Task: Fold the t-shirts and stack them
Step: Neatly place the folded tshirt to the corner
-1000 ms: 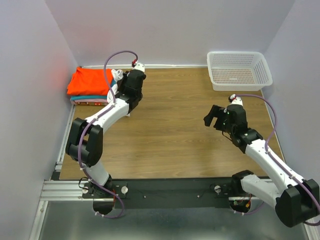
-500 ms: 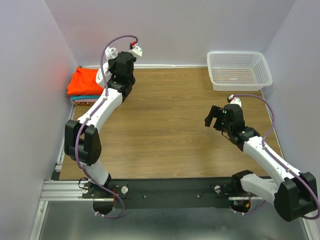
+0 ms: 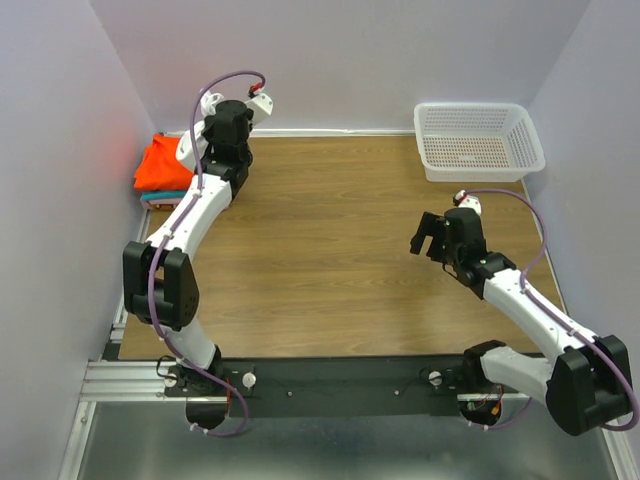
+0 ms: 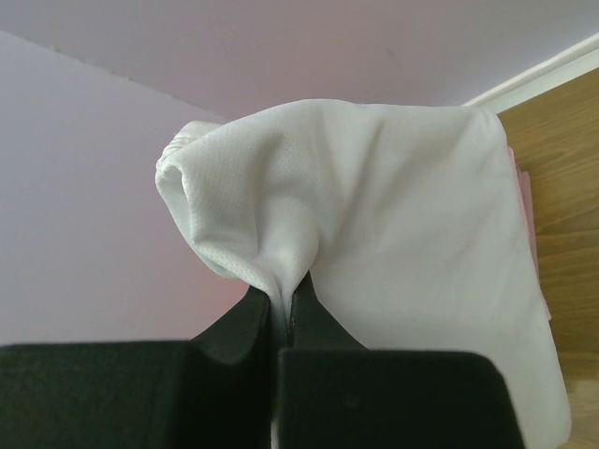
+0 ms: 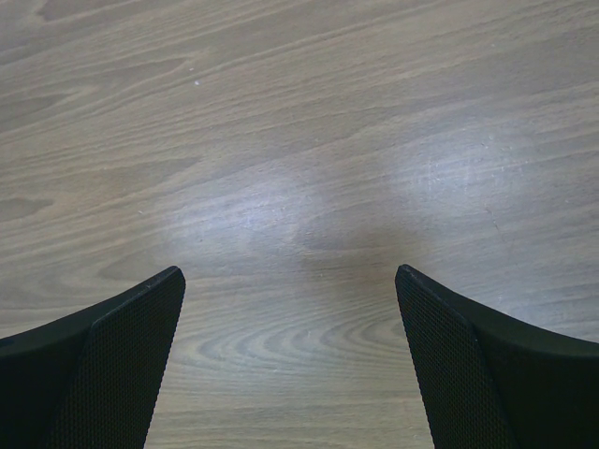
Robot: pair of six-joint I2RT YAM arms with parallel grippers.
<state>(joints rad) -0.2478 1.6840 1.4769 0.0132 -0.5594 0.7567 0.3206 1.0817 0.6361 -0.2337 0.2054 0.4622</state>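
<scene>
Left gripper point(image 4: 279, 301) pinches the white shirt point(image 4: 393, 215), raised at the right edge of the stack point(image 3: 158, 172).

Its jaws are clamped together on a fold of the cloth, and the rest drapes down beside the stack, which has an orange shirt point(image 3: 162, 163) on top and a teal shirt point(image 3: 150, 197) beneath. Well right of the stack, the right gripper point(image 3: 428, 235) hovers over the table point(image 3: 330, 250) with its fingers wide apart. Farther right of the stack sits the basket point(image 3: 478, 140).

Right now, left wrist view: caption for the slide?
White t-shirt pinched in the shut left jaws, bunched in front of the lilac wall, wooden table at right.
</scene>
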